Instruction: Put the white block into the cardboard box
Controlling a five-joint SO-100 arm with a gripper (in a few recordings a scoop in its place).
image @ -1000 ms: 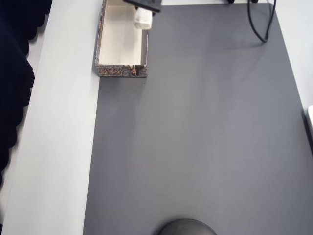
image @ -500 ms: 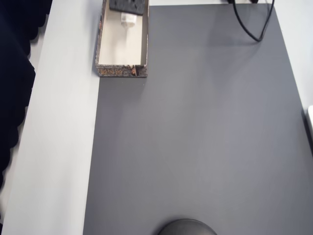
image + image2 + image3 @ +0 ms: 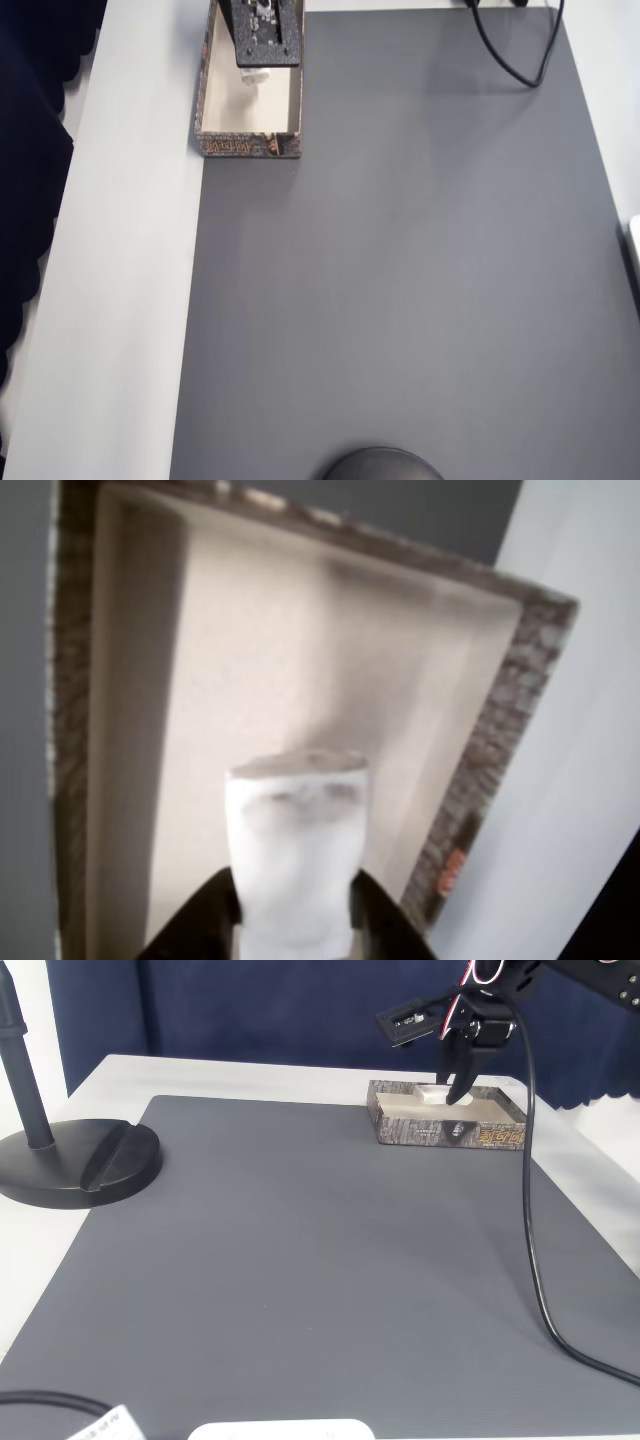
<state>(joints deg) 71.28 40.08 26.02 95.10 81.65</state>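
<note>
The white block (image 3: 295, 840) is pinched between the two black fingers of my gripper (image 3: 295, 905), which is shut on it. It hangs over the cream floor of the cardboard box (image 3: 510, 710), inside the walls. From overhead, the gripper (image 3: 260, 48) covers the far part of the box (image 3: 250, 146), and the block (image 3: 254, 76) peeks out below it. In the fixed view the gripper (image 3: 455, 1088) reaches down into the box (image 3: 445, 1132) with the block (image 3: 432, 1091) at rim height. I cannot tell whether the block touches the floor.
The box sits at the far corner of a dark grey mat (image 3: 400, 280), beside a white table strip (image 3: 130, 300). A black cable (image 3: 530, 1210) trails from the arm across the mat's right side. A black round stand base (image 3: 80, 1160) stands at the left.
The gripper carried the block from over the box's right wall leftward into the box's middle, then further along the box's length toward its near end.
</note>
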